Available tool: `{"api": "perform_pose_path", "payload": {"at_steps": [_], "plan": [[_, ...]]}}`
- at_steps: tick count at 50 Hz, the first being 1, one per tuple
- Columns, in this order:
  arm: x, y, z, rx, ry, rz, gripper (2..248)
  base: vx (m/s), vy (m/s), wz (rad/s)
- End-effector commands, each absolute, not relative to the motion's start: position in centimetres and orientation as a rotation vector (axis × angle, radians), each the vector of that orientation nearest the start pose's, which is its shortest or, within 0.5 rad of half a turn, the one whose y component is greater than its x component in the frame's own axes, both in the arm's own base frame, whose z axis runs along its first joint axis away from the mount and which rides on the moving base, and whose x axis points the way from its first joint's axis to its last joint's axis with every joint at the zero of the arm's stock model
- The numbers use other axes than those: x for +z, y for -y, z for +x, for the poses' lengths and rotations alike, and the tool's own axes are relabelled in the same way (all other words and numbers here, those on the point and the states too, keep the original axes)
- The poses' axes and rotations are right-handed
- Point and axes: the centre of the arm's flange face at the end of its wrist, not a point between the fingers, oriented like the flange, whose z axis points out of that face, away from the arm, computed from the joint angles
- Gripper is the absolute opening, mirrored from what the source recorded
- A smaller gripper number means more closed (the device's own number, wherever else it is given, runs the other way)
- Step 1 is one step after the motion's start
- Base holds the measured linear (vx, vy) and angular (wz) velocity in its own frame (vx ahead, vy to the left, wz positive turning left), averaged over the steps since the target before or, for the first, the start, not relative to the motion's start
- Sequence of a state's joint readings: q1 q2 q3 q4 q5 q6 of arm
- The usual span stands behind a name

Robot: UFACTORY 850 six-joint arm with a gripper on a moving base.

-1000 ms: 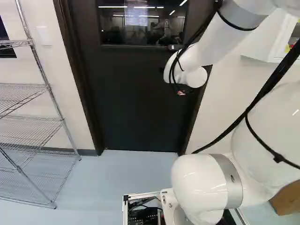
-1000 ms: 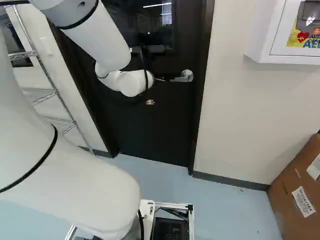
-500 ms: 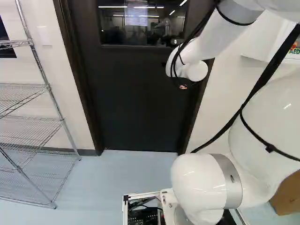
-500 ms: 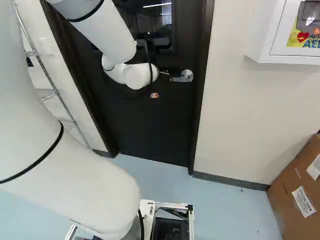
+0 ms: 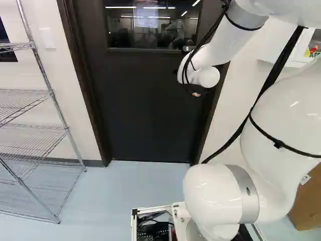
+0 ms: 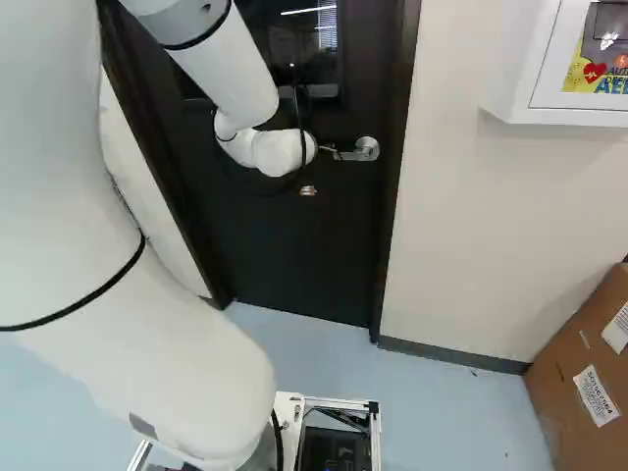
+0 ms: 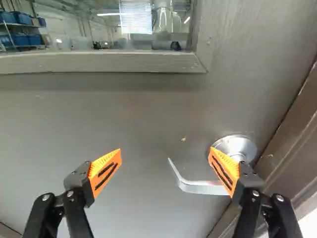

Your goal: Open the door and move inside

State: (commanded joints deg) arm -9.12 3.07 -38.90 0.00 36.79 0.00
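Lettering and a red heart mark the white cabinet [image 6: 510, 59] at the right of the right base view; pale labels sit on the cardboard box [image 6: 579, 368] below. Before the closed door [image 6: 304, 260], the gripper [image 6: 325, 148] is released, fingers wide apart, the lever handle [image 7: 200, 187] partly between them, ungrasped.

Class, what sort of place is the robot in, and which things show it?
Probably a workplace or lab room: wire shelving, a dark windowed door and a wall-mounted cabinet suggest it.
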Motion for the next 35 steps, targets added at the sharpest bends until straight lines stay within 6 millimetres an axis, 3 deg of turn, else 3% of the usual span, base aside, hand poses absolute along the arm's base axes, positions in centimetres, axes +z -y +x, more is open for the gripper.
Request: {"api": "perform_pose_path", "payload": {"at_steps": [35], "plan": [[48.2, 7.4, 46.3, -1.949, -0.206, -2.577, 247, 0.0, 0.0, 0.0]]}}
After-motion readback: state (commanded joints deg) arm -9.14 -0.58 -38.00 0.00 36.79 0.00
